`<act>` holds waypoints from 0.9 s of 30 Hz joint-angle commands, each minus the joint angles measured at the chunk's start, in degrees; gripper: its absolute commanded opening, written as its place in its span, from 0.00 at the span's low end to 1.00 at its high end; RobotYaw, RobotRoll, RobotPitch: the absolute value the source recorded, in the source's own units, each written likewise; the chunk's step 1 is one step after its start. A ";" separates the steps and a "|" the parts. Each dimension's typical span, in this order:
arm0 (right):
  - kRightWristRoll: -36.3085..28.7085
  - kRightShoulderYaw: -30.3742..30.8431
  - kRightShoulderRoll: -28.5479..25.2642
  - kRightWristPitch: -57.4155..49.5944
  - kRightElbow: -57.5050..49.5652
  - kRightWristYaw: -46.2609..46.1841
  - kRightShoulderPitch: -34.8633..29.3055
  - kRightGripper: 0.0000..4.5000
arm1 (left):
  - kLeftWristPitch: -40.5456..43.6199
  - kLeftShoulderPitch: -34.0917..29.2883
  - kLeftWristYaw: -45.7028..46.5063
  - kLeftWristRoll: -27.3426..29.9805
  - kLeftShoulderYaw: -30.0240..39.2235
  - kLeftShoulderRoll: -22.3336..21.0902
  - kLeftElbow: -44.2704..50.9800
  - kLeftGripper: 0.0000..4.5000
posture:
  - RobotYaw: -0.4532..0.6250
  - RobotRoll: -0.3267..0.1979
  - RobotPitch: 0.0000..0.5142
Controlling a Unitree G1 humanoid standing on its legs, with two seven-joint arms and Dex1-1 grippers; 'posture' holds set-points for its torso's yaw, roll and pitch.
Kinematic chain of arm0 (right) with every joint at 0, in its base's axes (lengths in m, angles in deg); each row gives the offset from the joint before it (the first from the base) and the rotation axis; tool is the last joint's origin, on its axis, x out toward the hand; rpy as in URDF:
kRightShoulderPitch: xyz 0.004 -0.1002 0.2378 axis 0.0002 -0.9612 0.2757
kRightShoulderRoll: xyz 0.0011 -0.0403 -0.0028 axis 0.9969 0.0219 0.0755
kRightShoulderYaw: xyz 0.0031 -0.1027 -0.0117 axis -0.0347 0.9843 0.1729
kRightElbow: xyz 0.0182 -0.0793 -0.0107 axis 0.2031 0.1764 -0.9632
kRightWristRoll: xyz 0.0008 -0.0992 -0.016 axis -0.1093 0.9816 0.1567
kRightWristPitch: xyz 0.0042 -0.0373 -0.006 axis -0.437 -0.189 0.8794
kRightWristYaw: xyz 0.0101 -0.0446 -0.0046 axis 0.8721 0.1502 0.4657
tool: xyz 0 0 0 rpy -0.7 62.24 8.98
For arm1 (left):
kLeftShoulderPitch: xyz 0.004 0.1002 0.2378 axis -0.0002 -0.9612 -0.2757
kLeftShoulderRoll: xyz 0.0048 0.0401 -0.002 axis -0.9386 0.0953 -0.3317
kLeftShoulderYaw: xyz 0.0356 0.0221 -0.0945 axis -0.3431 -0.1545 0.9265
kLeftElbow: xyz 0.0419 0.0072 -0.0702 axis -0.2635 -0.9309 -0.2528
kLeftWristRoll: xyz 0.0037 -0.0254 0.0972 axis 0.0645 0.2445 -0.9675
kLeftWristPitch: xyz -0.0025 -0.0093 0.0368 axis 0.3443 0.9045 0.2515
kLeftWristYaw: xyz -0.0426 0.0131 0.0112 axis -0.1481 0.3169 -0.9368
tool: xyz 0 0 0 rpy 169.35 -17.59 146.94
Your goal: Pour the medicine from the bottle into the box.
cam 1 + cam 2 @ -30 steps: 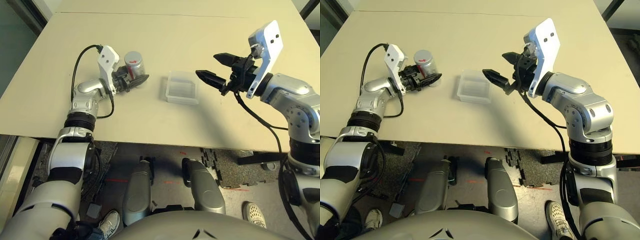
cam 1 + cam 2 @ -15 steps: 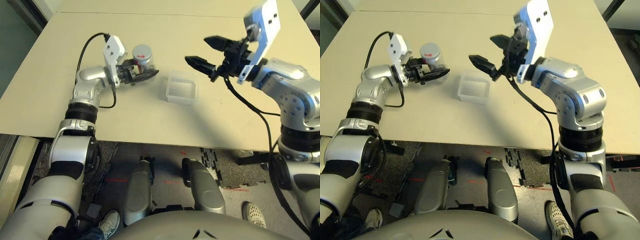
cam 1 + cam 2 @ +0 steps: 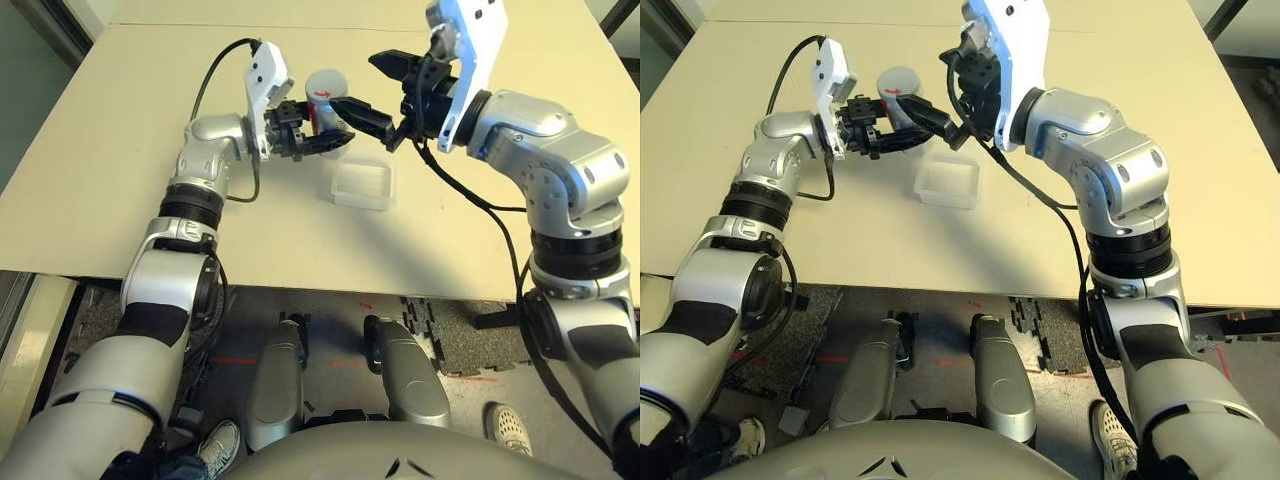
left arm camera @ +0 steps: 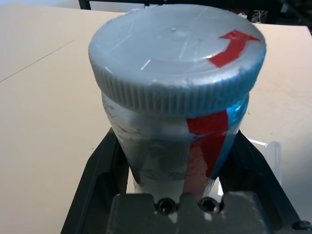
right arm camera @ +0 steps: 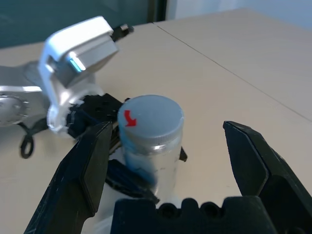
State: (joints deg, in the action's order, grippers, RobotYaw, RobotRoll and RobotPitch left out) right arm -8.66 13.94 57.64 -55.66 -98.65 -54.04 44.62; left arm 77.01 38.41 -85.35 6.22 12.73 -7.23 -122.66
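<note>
One bottle [image 4: 165, 141] beside box rim [image 3: 363, 207]

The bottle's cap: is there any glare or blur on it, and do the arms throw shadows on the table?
Left wrist view: cap lit softly, a small bright glint near its middle; right wrist view: cap paler, no strong glare; left eye view: a soft, faint shadow on the table beyond the box's near edge.

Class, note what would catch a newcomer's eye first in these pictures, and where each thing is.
The grey-capped bottle stands out, red-striped and upright in the left gripper. To its right, the right gripper gapes open. Nearer the robot, a clear box sits on the table.
</note>
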 commanded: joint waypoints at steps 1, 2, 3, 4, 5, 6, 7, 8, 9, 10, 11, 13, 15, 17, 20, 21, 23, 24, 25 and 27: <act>0.97 1.59 0.39 -0.57 0.24 0.29 0.71 1.00 | -0.32 1.39 -0.82 -0.89 -1.04 0.65 -1.05 0.60 | 0.33 0.62 0.34; 1.10 1.65 0.53 -0.68 0.20 0.35 0.68 1.00 | -0.42 1.46 -0.86 -0.96 -1.06 0.73 -1.15 0.60 | 0.33 0.62 0.34; 1.22 1.70 0.66 -0.78 0.17 0.40 0.66 1.00 | -0.52 1.51 -0.89 -1.02 -1.11 0.78 -1.24 0.60 | 0.33 0.62 0.34; 1.35 1.79 0.82 -0.86 0.18 0.43 0.65 1.00 | -0.57 1.59 -0.89 -1.05 -1.16 0.84 -1.34 0.60 | 0.33 0.62 0.34; 1.50 2.00 0.93 -0.95 0.20 0.54 0.62 1.00 | -0.57 1.72 -0.92 -1.07 -1.21 0.91 -1.42 0.60 | 0.33 0.62 0.34; 1.61 2.14 1.00 -1.02 0.20 0.63 0.59 1.00 | -0.55 1.81 -0.94 -1.07 -1.23 0.95 -1.48 0.60 | 0.33 0.62 0.34; 1.69 2.30 1.05 -1.15 0.23 0.71 0.55 1.00 | -0.47 1.92 -1.00 -1.08 -1.29 1.01 -1.42 0.60 | 0.33 0.62 0.34; 1.75 2.37 1.09 -1.29 0.25 0.74 0.52 1.00 | -0.45 1.99 -1.08 -1.10 -1.34 1.03 -1.36 0.60 | 0.33 0.62 0.34; 1.82 2.44 1.11 -1.40 0.30 0.78 0.51 1.00 | -0.50 2.05 -1.14 -1.14 -1.39 1.03 -1.34 0.60 | 0.34 0.62 0.34; 1.88 2.49 1.11 -1.51 0.35 0.83 0.50 1.00 | -0.51 2.09 -1.21 -1.17 -1.44 1.03 -1.32 0.60 | 0.34 0.62 0.34; 1.93 2.51 1.12 -1.57 0.38 0.87 0.49 1.00 | -0.53 2.10 -1.24 -1.19 -1.47 1.03 -1.33 0.60 | 0.34 0.62 0.34; 1.94 2.46 1.28 -1.73 0.43 0.79 0.44 1.00 | -0.56 2.00 -1.42 -1.29 -1.68 0.95 -1.15 0.60 | 0.34 0.62 0.35; 1.84 2.39 1.50 -2.05 0.43 0.62 0.40 1.00 | -0.65 1.75 -1.55 -1.38 -1.89 0.86 -0.90 0.60 | 0.34 0.62 0.35; 1.77 2.30 1.77 -2.41 0.37 0.47 0.36 0.96 | -0.65 1.52 -1.63 -1.43 -1.96 0.83 -0.72 0.60 | 0.34 0.62 0.35; 1.82 2.18 2.04 -2.93 0.24 0.35 0.34 0.80 | -0.62 1.35 -1.69 -1.51 -2.01 0.85 -0.55 0.60 | 0.34 0.62 0.35; 1.84 2.19 2.06 -3.06 0.22 0.36 0.32 0.70 | -0.61 1.31 -1.68 -1.53 -2.01 0.88 -0.49 0.60 | 0.34 0.62 0.35; 1.86 2.25 2.02 -3.18 0.12 0.37 0.20 0.58 | -0.54 1.21 -1.72 -1.54 -1.99 0.96 -0.25 0.60 | 0.34 0.62 0.35; 1.87 2.29 1.94 -3.22 0.02 0.40 0.06 0.58 | -0.44 1.15 -1.75 -1.50 -1.99 1.02 0.00 0.60 | 0.34 0.62 0.35; 1.88 2.32 1.85 -3.19 -0.05 0.46 -0.07 0.58 | -0.31 1.08 -1.82 -1.46 -2.02 1.07 0.27 0.60 | 0.34 0.62 0.35; 1.92 2.35 1.66 -3.06 -0.05 0.64 -0.28 0.58 | -0.07 0.91 -2.25 -1.34 -2.18 1.10 1.04 0.60 | 0.34 0.62 0.35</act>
State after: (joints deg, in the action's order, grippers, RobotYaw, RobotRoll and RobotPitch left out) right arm -6.94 15.81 59.48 -58.13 -98.47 -53.87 44.94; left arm 76.70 39.71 -86.74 5.31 11.46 -6.47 -123.08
